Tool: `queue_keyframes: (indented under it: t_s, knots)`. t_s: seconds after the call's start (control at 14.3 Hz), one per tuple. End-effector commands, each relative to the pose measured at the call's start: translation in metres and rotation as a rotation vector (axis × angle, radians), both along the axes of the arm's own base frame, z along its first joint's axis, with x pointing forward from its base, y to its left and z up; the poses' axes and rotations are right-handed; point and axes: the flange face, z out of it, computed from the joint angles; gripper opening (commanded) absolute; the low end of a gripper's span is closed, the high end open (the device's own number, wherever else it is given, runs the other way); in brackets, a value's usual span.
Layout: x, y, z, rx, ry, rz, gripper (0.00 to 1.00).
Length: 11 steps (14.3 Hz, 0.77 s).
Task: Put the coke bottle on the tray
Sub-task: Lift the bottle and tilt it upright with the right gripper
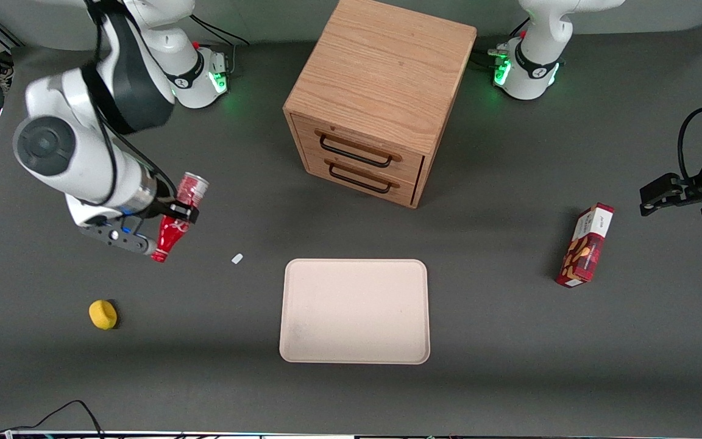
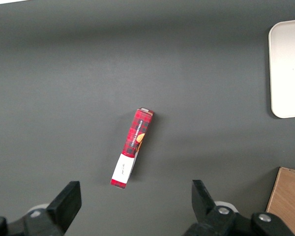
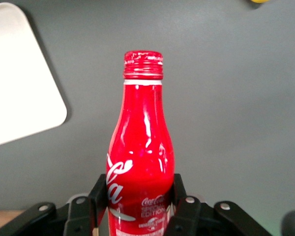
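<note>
Nearest the front camera: cream tray (image 1: 354,311), flat on the dark table (image 1: 509,366), bare inside. Same tray glimpsed as a pale rounded corner (image 3: 19,73) in the right wrist view and as an edge (image 2: 287,69) in the left wrist view.

Toward the working arm's end, about level with the tray: small yellow round object (image 1: 103,314), resting on the table alone. A little farther from the camera, between that object and the tray's corner: tiny white scrap (image 1: 237,258).

Farther again, held clear above the table at the working arm's end: gripper (image 1: 179,212), clamped on the coke bottle (image 1: 175,219). Fingers pressed against both sides of the bottle's lower body, one black finger (image 3: 184,206) visible against the red wall in the wrist view, its twin on the opposite flank. Bottle (image 3: 140,162) tilted in the front view, red cap end pointing down and toward the camera, silvery base end raised toward the cabinet. Neck and cap jutting well out past the fingertips; base end tucked back toward the wrist. Bottle well apart from the tray, not over it.

Toward the parked arm's end: red snack box (image 1: 585,246), lying on the table, seen also from the left wrist (image 2: 132,147).

Farthest: wooden drawer cabinet (image 1: 381,91), two dark-handled drawers facing the camera, both shut.
</note>
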Motion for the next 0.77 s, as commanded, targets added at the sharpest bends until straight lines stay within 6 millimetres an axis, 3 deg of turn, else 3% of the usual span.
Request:
queue_keyframes:
  t_s: [0.0, 0.14, 0.35, 0.56, 0.7]
  knots:
    - [0.004, -0.013, 0.056, 0.032, 0.010, 0.031, 0.00]
    - [0.001, -0.015, 0.077, 0.035, 0.007, 0.047, 0.00]
    - [0.008, -0.009, 0.087, 0.044, -0.017, 0.048, 0.00]
    - [0.027, 0.008, 0.072, 0.063, -0.006, 0.045, 0.00]
    - [0.044, 0.042, 0.048, 0.066, 0.012, 0.045, 0.00]
